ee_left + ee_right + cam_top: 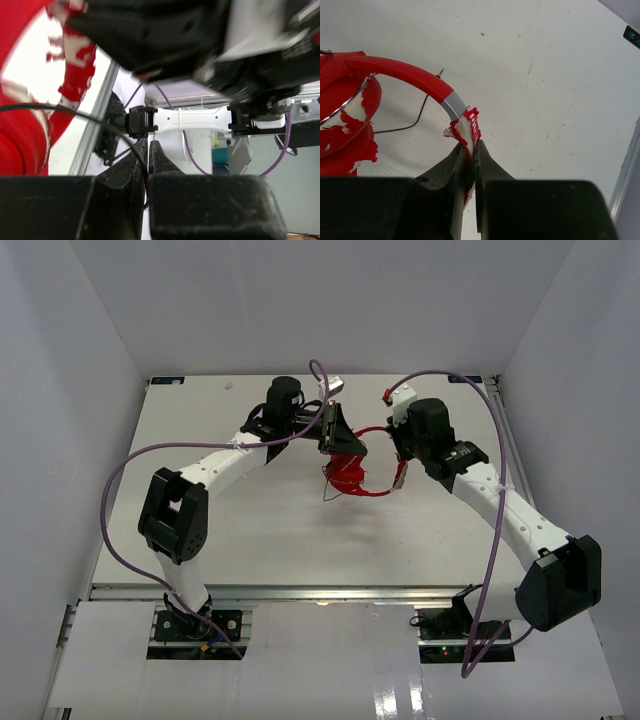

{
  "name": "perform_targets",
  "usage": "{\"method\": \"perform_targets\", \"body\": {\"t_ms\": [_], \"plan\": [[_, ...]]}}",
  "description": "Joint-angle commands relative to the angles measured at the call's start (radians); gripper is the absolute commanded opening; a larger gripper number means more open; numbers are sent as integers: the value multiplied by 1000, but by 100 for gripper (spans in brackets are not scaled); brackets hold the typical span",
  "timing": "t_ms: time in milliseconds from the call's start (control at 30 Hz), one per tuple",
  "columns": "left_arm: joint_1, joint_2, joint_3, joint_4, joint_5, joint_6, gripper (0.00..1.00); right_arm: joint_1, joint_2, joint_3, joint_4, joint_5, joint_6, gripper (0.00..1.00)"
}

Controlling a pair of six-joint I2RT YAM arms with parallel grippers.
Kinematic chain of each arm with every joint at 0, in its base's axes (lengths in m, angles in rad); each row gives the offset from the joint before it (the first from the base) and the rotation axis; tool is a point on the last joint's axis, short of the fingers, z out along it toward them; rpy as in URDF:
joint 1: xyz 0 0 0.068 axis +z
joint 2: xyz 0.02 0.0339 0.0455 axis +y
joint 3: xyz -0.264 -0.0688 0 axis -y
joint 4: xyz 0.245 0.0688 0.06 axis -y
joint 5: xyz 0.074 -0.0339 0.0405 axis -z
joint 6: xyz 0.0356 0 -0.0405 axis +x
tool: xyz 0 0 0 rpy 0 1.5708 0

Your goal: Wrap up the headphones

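Item: headphones (349, 472), red, over-ear, one set. Top external view: they are held above mid-table between the two arms, ear cups folded together. The left gripper (335, 440) is at their far-left side, and the right gripper (402, 472) is at the end of the headband (372, 430). A short run of thin black cable (325, 492) hangs in the air on the near-left. Left wrist view: the left gripper (148, 147) has its fingers closed together on the cable (75, 114), which arcs in from the blurred red ear cup (20, 150). The dark, out-of-focus mass above is probably the other arm. Right wrist view: the right gripper (470, 150) is pinched onto the peeling red-and-white end of the headband (465, 125), holding the set steady. The plug (441, 73) hangs free above the table, and slack cable (405, 128) trails from it. Progress, as judged: both grasps are made. No turns of cable around the band can be made out, so the winding and the securing of the plug appear to be left. Surroundings: white tabletop, lightly scuffed and speckled; plain white walls (90, 320) on three sides; purple robot cables (120, 470) looping over both arms.
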Motion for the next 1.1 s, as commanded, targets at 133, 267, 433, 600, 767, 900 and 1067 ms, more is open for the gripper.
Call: {"method": "perform_targets", "body": {"t_ms": [133, 267, 433, 600, 767, 900, 1067], "plan": [[-88, -18, -14, -11, -25, -93, 18, -58, 77, 176, 10, -147, 254, 8], [-90, -5, 11, -44, -74, -74, 20, -126, 99, 207, 8, -305, 352, 8], [-117, 53, 107, -139, -156, -6, 34, -165, 134, 212, 16, -402, 466, 8], [-181, 50, 204, -347, -304, 240, 58, -247, 174, 246, 24, -477, 540, 8], [-245, -64, 99, -418, -508, 471, 65, -302, 191, 303, 24, -515, 559, 8], [-314, -209, -120, -300, -673, 636, 66, -326, 184, 348, 15, -522, 565, 8], [-364, -304, -400, -27, -787, 743, 67, -358, 187, 388, 5, -573, 609, 8]]}}
